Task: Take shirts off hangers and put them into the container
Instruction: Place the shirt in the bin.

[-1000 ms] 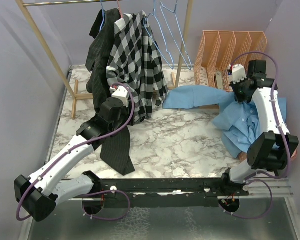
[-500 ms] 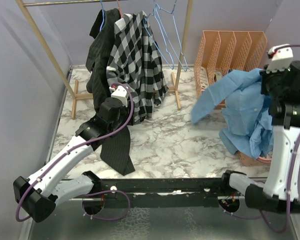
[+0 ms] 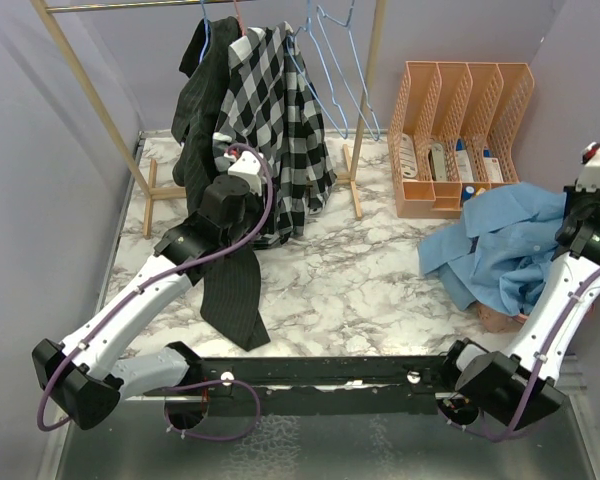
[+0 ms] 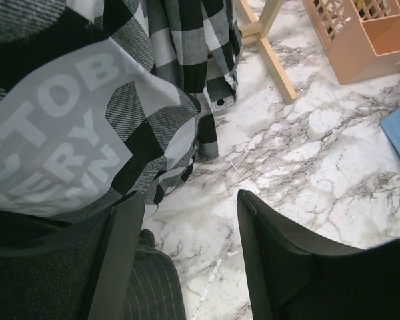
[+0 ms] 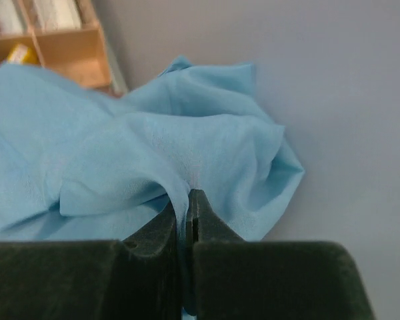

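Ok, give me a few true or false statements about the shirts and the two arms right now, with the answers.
1. The right gripper has its fingers pinched shut on the light blue shirt. True.
2. The checked shirt lies flat on the table. False: it hangs on the wooden rack.
3. The left gripper is open, with the marble table showing between its fingers. True.
4. The peach file organizer has empty slots. False: things stand in them.
5. The pinstriped shirt is in the pink basket. False: it drapes down from the rack beside the left arm.
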### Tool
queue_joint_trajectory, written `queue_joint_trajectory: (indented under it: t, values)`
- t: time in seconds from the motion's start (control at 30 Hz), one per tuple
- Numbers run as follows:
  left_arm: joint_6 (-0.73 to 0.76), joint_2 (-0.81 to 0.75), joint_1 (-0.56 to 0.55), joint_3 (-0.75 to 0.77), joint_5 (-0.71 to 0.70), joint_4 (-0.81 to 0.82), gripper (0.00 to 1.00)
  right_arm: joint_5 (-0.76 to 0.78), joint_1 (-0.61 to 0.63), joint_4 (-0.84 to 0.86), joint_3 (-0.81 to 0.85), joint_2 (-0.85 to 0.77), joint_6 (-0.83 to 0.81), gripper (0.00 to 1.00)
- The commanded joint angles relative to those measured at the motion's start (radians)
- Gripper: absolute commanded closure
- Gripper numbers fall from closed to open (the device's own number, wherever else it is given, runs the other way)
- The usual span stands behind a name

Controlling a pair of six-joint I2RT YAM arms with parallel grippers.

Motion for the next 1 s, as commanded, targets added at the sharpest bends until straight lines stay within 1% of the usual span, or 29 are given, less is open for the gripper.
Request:
queue_joint_trajectory:
  t: [0.0, 0.1, 0.2, 0.37, 0.53, 0.7, 0.73, 0.8, 0.83, 0.97]
  values:
    - [0.014, 0.014, 0.002, 0.038, 0.034, 0.002, 0.39, -0.226, -0.055, -0.062, -0.129, -0.056, -0.093, 0.99]
    - [0.011, 0.023, 0.002, 0.029, 0.046, 0.012, 0.40, -0.273, -0.055, -0.101, -0.241, -0.092, -0.164, 0.99]
    - [0.006, 0.030, 0.002, 0.012, 0.066, 0.033, 0.40, -0.297, -0.055, -0.102, -0.374, -0.102, -0.241, 0.99]
    - [0.007, 0.042, 0.002, -0.010, 0.079, 0.043, 0.40, -0.317, -0.055, -0.101, -0.532, -0.051, -0.385, 0.99]
    - [0.013, 0.038, 0.002, -0.032, 0.070, 0.043, 0.40, -0.278, -0.055, -0.095, -0.615, 0.080, -0.486, 0.99]
    - [0.010, 0.026, 0.002, -0.051, 0.063, 0.041, 0.40, -0.272, -0.055, -0.147, -0.626, 0.203, -0.545, 0.99]
    - [0.010, 0.026, 0.001, -0.055, 0.063, 0.040, 0.40, -0.274, -0.055, -0.153, -0.624, 0.218, -0.546, 0.97]
    - [0.008, 0.026, 0.002, -0.058, 0.063, 0.040, 0.40, -0.282, -0.055, -0.162, -0.613, 0.229, -0.542, 0.91]
    - [0.006, 0.026, 0.002, -0.060, 0.064, 0.040, 0.40, -0.295, -0.055, -0.169, -0.601, 0.222, -0.536, 0.84]
    - [0.007, 0.026, 0.002, -0.070, 0.063, 0.041, 0.37, -0.396, -0.055, -0.281, -0.486, 0.137, -0.543, 0.44]
